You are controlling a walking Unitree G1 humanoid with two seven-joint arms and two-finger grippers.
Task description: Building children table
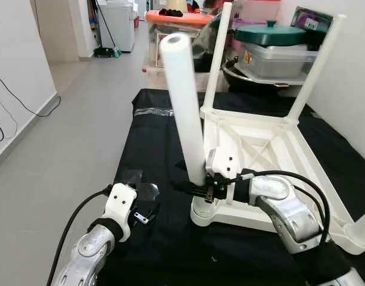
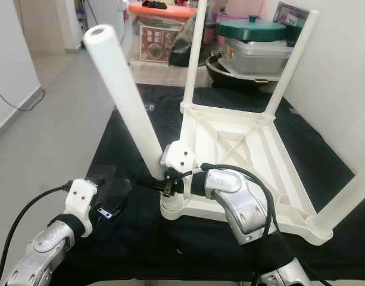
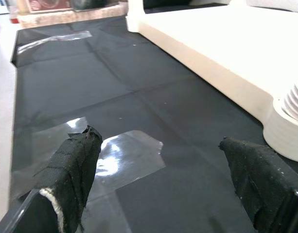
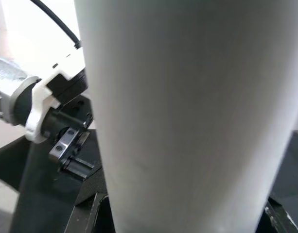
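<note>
I have the right end effector (image 1: 201,189) pinching the white leg (image 1: 185,113) low down, just above the socket at the near-left corner of the upturned table top (image 1: 271,149), which lies on the black mat (image 1: 152,155). The leg looks like light, stiff, smooth hollow plastic, so I'd grip near its base. The left end effector (image 3: 163,184) hovers spread over the mat.

You see a smooth matt white plastic table (image 1: 271,149), a matt black sheet (image 1: 152,137) patched with glossy tape (image 3: 124,158).
</note>
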